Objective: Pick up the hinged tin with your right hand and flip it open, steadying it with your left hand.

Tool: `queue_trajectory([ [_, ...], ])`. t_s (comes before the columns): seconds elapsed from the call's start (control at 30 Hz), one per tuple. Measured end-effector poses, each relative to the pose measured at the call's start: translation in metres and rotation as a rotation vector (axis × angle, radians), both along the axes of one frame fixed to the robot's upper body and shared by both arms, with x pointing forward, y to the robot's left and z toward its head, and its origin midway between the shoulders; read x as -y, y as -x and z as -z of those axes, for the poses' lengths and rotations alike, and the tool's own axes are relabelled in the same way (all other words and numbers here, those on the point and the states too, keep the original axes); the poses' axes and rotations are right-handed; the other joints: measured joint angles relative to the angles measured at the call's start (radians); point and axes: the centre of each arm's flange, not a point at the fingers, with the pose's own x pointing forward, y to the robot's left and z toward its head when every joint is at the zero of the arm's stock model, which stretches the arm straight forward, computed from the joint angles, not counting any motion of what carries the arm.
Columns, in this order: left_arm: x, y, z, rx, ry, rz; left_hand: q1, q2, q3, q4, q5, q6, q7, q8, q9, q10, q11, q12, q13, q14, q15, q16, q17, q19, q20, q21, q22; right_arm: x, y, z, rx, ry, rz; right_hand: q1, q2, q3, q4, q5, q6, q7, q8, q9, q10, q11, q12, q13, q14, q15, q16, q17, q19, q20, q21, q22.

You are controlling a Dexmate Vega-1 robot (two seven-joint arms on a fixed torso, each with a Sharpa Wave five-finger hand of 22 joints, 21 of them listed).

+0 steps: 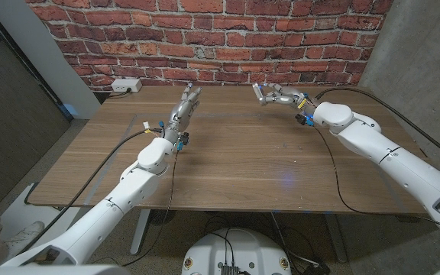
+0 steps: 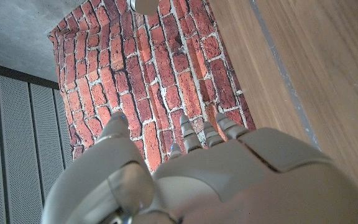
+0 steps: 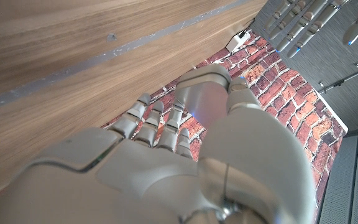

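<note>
Wooden table [image 1: 235,160] carries no tin that I can see. Left hand [image 1: 185,107] hovers near the brick wall [image 1: 205,38], fingers straight, empty. Right hand [image 1: 277,96] hovers there too, fingers partly curled, holding the tin. Tin already picked up.

You have a matt wooden table [image 1: 235,160] with visible grain. Behind it stands a rough red brick wall [image 1: 205,38] with pale mortar. Both arms wear smooth, slightly glossy white plastic shells; the left hand [image 1: 185,107] and right hand [image 1: 275,95] look metallic grey.
</note>
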Motion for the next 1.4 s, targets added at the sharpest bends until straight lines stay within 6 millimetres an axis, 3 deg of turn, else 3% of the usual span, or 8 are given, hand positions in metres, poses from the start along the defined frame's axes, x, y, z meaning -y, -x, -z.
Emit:
queue_trajectory([
  [0.4,0.004,-0.003,-0.009,0.012,-0.046,0.008,0.029,-0.021,-0.002,-0.017,-0.006,-0.005,-0.005,0.000,0.000,-0.004,-0.004,0.000,0.005,-0.011,0.000,0.000,0.000,-0.008,0.014,0.000,0.000,-0.011,0.006,0.000,-0.013,-0.028,-0.071,-0.001,0.001,-0.004,0.002,0.000,0.005,0.005,0.000,0.000,0.005,0.005,0.000,0.005,0.000,0.000,0.000,0.000,0.000,0.000,0.000,0.000],
  [0.6,0.006,-0.005,-0.010,0.011,-0.052,0.016,0.038,-0.032,-0.009,-0.024,-0.009,-0.005,-0.005,0.000,0.000,0.029,0.001,0.008,0.005,-0.011,0.000,0.000,0.000,-0.010,0.016,0.000,0.000,-0.017,0.011,-0.002,-0.008,-0.036,-0.096,-0.001,0.001,-0.004,0.002,0.000,0.005,0.005,0.000,0.000,0.005,0.005,0.000,0.005,0.000,0.000,0.000,0.000,0.000,0.000,0.000,0.000],
  [1.0,0.011,-0.007,-0.014,0.025,-0.084,0.044,0.056,-0.073,-0.013,-0.042,-0.009,-0.005,-0.005,0.000,0.000,0.114,-0.051,0.024,0.005,-0.011,0.000,0.005,0.003,-0.020,0.026,0.000,0.000,-0.025,0.018,-0.002,-0.003,-0.056,-0.145,-0.001,0.001,-0.008,0.006,-0.001,0.011,0.000,0.000,0.000,0.005,0.005,-0.005,0.008,0.000,0.000,0.000,0.000,0.000,0.000,0.000,0.000],
  [1.27,0.012,-0.005,-0.017,0.043,-0.125,0.036,0.082,-0.076,-0.014,-0.051,-0.009,-0.007,-0.007,0.000,0.000,0.118,-0.054,0.020,0.005,-0.022,-0.001,0.005,0.000,-0.029,0.050,0.000,0.000,-0.029,0.021,-0.002,-0.003,-0.063,-0.165,-0.001,0.001,-0.008,0.006,0.002,0.014,0.004,0.000,0.000,0.011,0.011,-0.008,0.009,0.000,0.000,0.000,0.000,0.000,0.000,0.000,0.000],
  [1.4,0.014,-0.003,-0.019,0.053,-0.140,0.031,0.111,-0.104,-0.019,-0.064,-0.009,-0.011,-0.003,0.000,0.000,0.111,-0.069,0.015,0.005,-0.044,0.000,0.005,0.002,-0.031,0.062,0.000,0.000,-0.031,0.022,-0.003,-0.002,-0.064,-0.173,-0.001,0.001,-0.008,0.006,0.004,0.014,0.004,0.000,0.000,0.011,0.011,-0.006,0.009,0.000,0.000,0.000,0.000,0.000,0.000,0.000,0.000],
])
